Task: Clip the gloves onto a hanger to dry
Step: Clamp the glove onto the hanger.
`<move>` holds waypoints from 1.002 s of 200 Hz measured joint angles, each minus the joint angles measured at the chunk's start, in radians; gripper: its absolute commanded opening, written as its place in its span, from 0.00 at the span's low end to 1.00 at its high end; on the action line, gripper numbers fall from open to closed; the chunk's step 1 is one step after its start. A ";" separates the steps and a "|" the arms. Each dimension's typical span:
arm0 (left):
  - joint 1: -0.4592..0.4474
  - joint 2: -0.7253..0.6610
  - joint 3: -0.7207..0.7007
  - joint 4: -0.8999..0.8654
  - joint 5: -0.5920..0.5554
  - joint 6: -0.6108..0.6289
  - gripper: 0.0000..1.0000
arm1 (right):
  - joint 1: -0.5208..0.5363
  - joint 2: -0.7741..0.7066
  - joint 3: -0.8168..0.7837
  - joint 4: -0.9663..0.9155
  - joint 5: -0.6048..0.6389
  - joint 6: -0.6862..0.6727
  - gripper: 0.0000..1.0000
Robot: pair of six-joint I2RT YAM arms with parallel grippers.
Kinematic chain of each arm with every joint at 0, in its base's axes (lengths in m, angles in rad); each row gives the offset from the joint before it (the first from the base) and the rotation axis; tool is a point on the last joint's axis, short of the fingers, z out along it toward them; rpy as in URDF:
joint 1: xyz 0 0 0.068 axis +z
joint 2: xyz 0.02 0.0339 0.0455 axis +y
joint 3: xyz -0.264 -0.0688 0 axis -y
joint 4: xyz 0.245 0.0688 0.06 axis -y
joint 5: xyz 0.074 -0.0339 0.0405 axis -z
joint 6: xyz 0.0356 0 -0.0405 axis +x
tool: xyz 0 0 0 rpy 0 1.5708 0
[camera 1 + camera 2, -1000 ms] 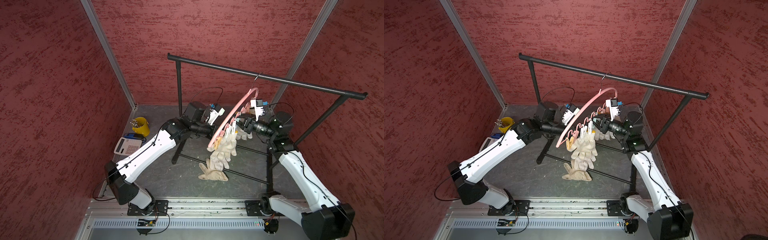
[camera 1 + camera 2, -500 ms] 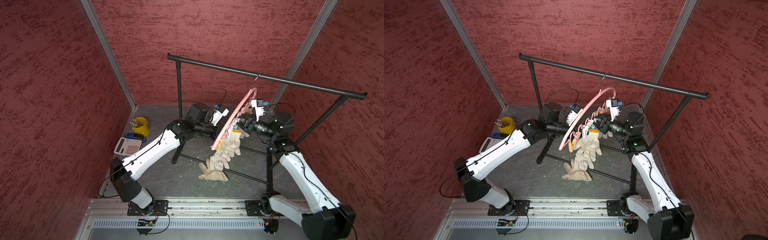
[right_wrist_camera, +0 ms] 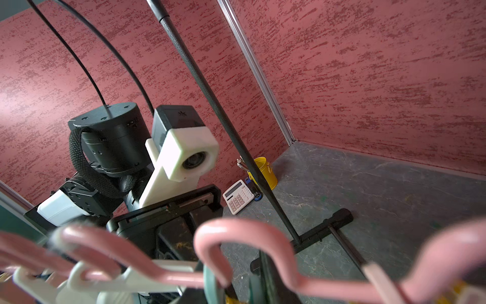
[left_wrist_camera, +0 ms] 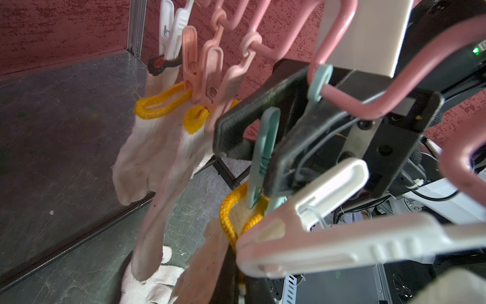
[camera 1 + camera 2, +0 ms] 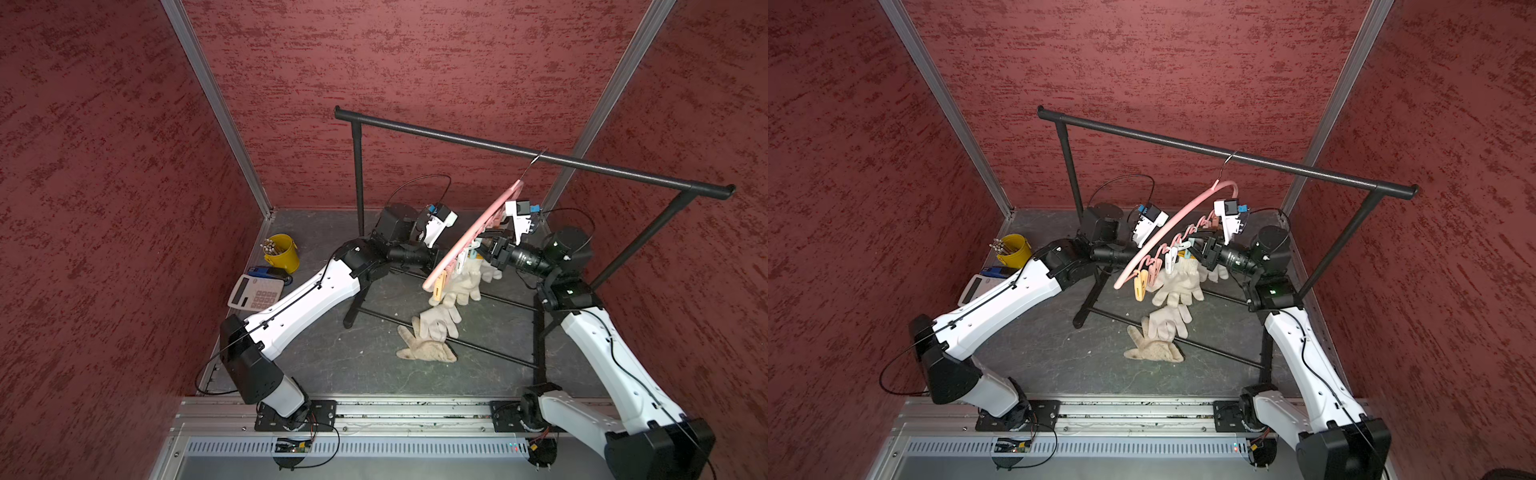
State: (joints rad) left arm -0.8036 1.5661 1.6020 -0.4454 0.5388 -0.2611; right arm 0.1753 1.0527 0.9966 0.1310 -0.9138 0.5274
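Pink hanger (image 3: 236,227) one; floor gloves (image 5: 1167,324) two; left jaws closed, right jaws pinching clothespin (image 4: 264,147).

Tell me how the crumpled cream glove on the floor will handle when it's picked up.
The cream glove lies flattened and crumpled, so it will probably sag limply from any pinch point. The clipped gloves dangle straight down from the hanger, suggesting light, floppy knit. Unlikely to roll or slip; the fabric looks coarse.

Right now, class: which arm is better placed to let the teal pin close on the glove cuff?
Right. The right hand squeezes the teal pin, whose tip sits at the yellow cuff. The left arm only holds the glove by that cuff.
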 measured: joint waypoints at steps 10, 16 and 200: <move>0.000 0.000 0.001 0.000 0.000 -0.002 0.00 | 0.000 -0.002 -0.003 0.002 0.000 0.000 0.20; 0.000 0.000 0.001 0.001 0.000 -0.004 0.00 | 0.000 -0.003 -0.004 0.003 0.000 0.000 0.20; -0.028 0.000 0.037 0.013 -0.032 -0.015 0.00 | 0.000 -0.008 -0.030 0.037 0.001 0.008 0.32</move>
State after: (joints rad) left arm -0.8314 1.5658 1.6386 -0.4324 0.5072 -0.2760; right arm 0.1753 1.0451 0.9665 0.1680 -0.9127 0.5350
